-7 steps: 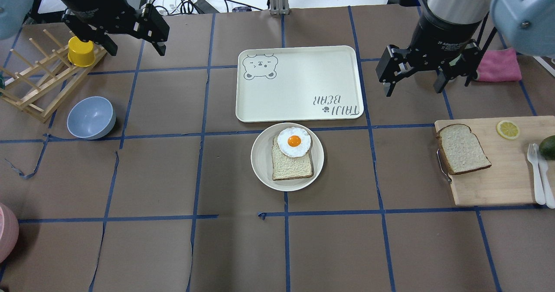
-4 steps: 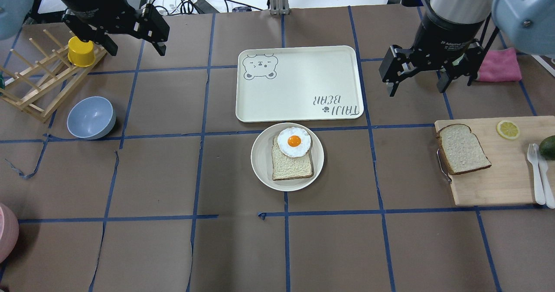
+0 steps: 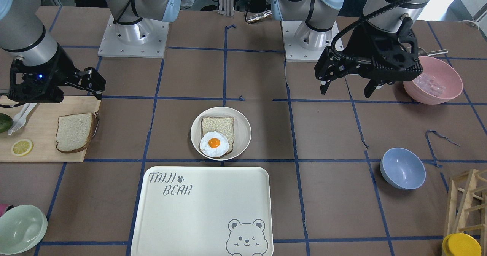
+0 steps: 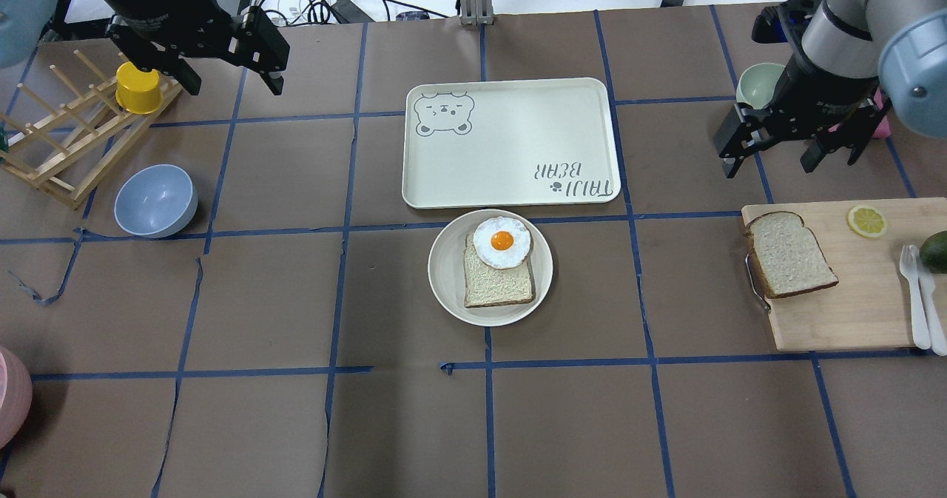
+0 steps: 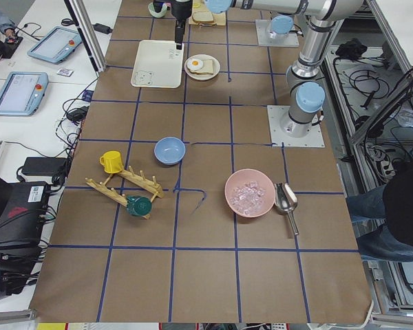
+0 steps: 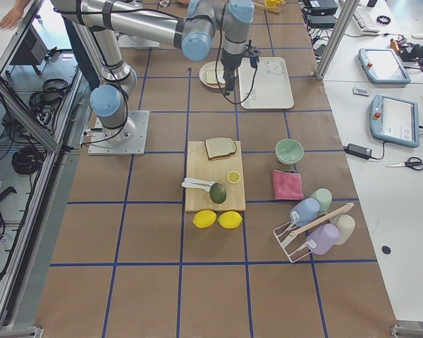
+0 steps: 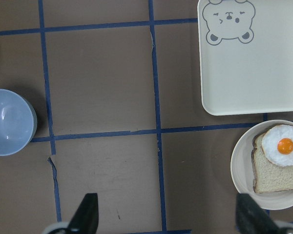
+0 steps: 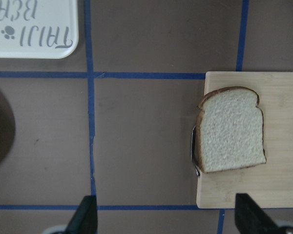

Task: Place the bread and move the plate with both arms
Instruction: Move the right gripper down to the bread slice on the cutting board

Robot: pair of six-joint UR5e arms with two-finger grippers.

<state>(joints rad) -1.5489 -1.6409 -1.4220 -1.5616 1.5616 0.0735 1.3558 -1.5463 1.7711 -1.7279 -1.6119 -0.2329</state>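
Bread (image 4: 792,254) on cutting board (image 4: 851,313); plate (image 4: 447,276) mid-table.
Plate sits at the table's middle and carries a paler slice (image 4: 497,287) with a fried egg (image 4: 501,243) on its far half. Bread lies flat on the left end of the board, at the table's right side, rounded top toward the far side, nothing touching it. Bear tray (image 4: 510,143) lies just beyond the plate, its near edge almost at the plate's rim. Right tool (image 4: 769,169) hangs above the table just past the board's far left corner, fingers spread wide, nothing held. Left tool (image 4: 233,87) hangs at far left beside the wooden rack (image 4: 59,150), likewise wide and empty.
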